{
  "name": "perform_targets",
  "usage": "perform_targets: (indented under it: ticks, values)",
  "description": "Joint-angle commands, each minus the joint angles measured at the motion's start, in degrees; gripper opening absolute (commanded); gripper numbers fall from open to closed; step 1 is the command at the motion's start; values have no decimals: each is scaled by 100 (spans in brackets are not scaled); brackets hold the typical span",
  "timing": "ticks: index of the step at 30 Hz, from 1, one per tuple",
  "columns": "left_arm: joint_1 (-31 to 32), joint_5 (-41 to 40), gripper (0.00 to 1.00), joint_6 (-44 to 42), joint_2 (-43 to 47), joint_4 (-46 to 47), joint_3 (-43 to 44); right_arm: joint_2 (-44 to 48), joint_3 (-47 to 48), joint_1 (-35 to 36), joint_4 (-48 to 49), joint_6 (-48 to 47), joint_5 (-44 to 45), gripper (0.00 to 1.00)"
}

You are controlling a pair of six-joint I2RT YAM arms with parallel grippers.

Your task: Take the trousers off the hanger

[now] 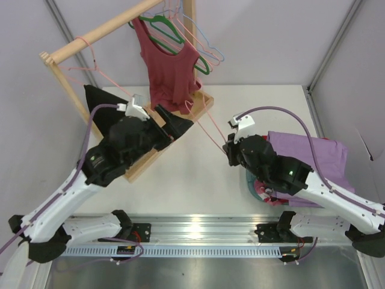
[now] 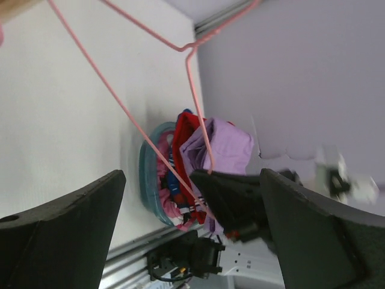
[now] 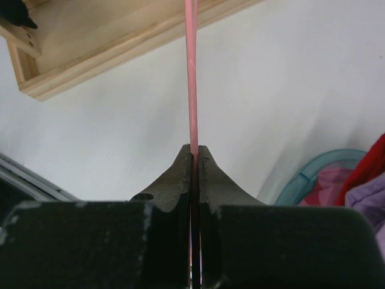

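The right gripper is clamped on the thin pink wire of the hanger, its 2 jaws pressed flat together with only the wire between them. From there the hanger slants across the white table toward the wooden base of the clothes rack. The left gripper stands spread wide, holding nothing; in its wrist view the pink wire runs through the gap between its 2 fingers without touching either. The lilac trousers are off the hanger, heaped on the table's right side behind the right arm and draped partly over a teal basket of coloured clothes. A maroon top hangs on the rack.
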State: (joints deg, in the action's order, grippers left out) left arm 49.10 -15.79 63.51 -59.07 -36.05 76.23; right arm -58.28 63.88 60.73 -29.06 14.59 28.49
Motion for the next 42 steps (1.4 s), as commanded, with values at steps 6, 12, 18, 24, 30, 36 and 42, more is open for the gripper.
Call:
perform_targets:
  ticks: [6, 12, 18, 24, 30, 36, 42]
  values:
    - [-15, 86, 99, -2156, 1301, 714, -592, 624, 283, -1061, -978, 194, -827, 0]
    - [-15, 190, 100, -2869, 1240, 222, -372, 1196, 222, -2388, -971, -877, -2003, 0]
    - [-15, 858, 100, -3019, 985, 37, -477, 802, 458, -4523, -426, -1634, -4524, 0]
    - [-15, 903, 99, -3230, 924, -16, -530, 108, 1187, -5027, -38, -2300, -5397, 0]
    - [-15, 762, 99, -3432, 871, -200, -451, -596, 1987, -5194, -293, -2461, -6530, 0]
    - [-15, 674, 100, -3520, 853, -209, -486, -702, 1927, -5212, -83, -2479, -6391, 0]
    - [-15, 648, 99, -3599, 792, -227, -424, -1080, 2181, -5212, 14, -2487, -6391, 0]
